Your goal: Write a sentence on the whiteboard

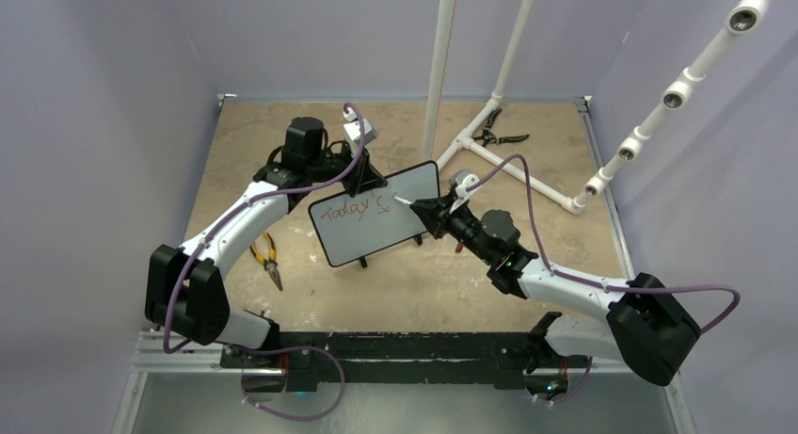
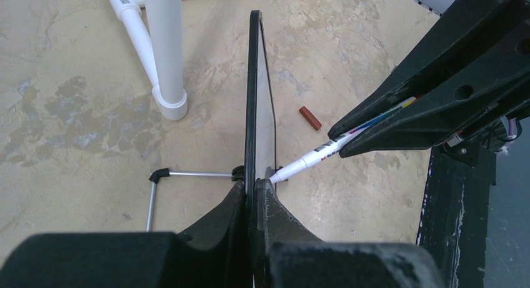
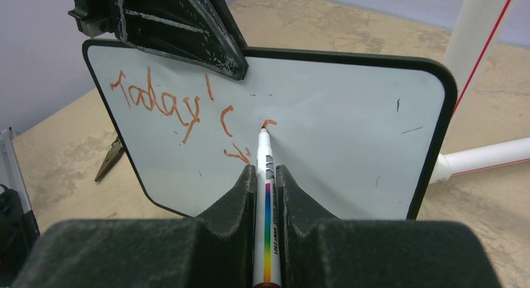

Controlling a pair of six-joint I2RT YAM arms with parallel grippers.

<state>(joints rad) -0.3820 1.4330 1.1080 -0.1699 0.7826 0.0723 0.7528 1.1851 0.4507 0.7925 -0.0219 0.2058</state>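
The whiteboard stands tilted mid-table; in the left wrist view it shows edge-on. My left gripper is shut on its top edge, and its fingers cover the board's upper left part. On the board is part of the sentence, red letters reading "Today's" plus a small fresh stroke. My right gripper is shut on a white marker with a rainbow stripe. Its tip touches the board just right of the "s".
A red marker cap lies on the table in front of the board. Yellow-handled pliers lie left of the board, black pliers at the back. A white pipe frame stands behind the board.
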